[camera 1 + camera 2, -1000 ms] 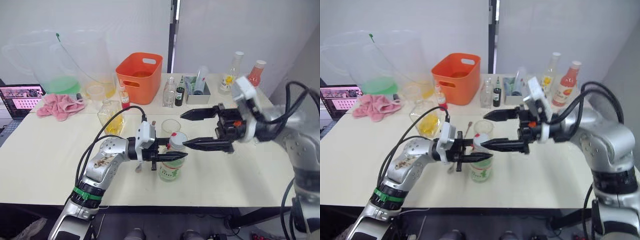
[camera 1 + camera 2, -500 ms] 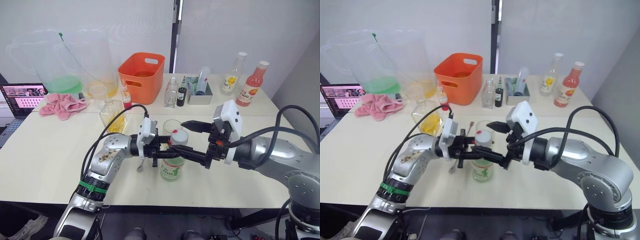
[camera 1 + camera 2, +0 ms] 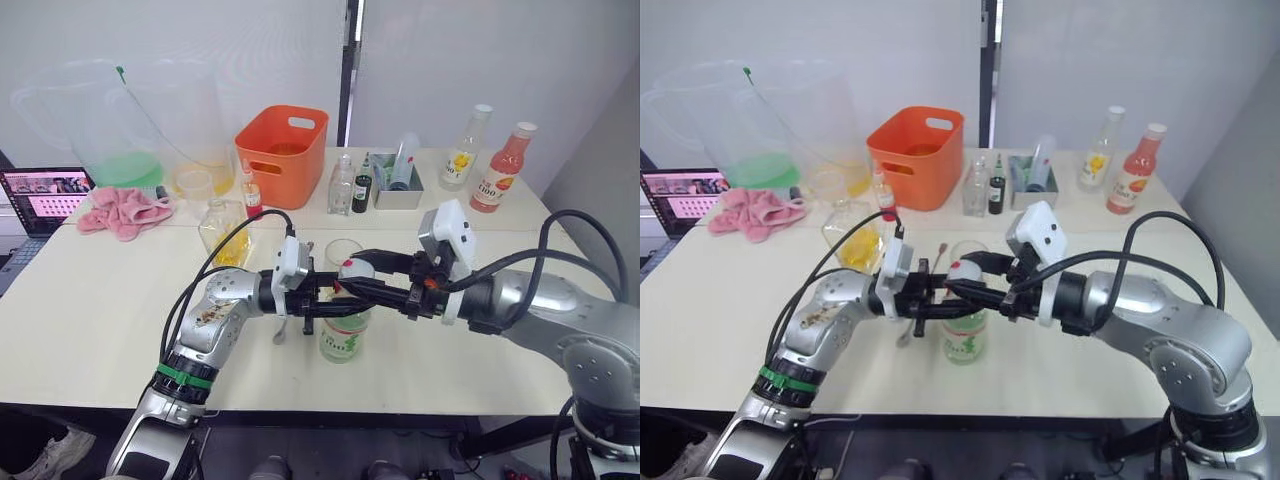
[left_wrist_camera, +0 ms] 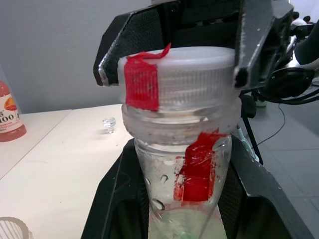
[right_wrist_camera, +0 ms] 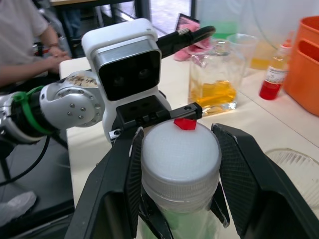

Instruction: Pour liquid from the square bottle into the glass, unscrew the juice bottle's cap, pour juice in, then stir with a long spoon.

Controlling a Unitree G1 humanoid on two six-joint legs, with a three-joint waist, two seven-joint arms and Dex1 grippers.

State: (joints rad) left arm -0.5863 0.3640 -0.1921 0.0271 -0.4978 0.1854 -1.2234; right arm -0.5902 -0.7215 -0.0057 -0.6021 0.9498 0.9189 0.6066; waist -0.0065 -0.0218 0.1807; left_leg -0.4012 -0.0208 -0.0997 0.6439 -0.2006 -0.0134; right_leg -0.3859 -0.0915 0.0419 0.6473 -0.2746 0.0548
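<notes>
Jaws: left gripper (image 3: 345,309) clamps juice bottle (image 3: 345,335) body upright; right gripper (image 5: 177,196) straddles its cap (image 4: 177,74), seemingly closed on it, twist axis vertical.

Reaching inward from both sides, left gripper (image 3: 340,312) clamping low, right gripper (image 3: 352,280) clamping just above

"100" on red bottle (image 4: 9,115)

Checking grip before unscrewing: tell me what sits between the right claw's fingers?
The juice bottle's white cap sits between the right claw's fingers, in the right wrist view.
</notes>
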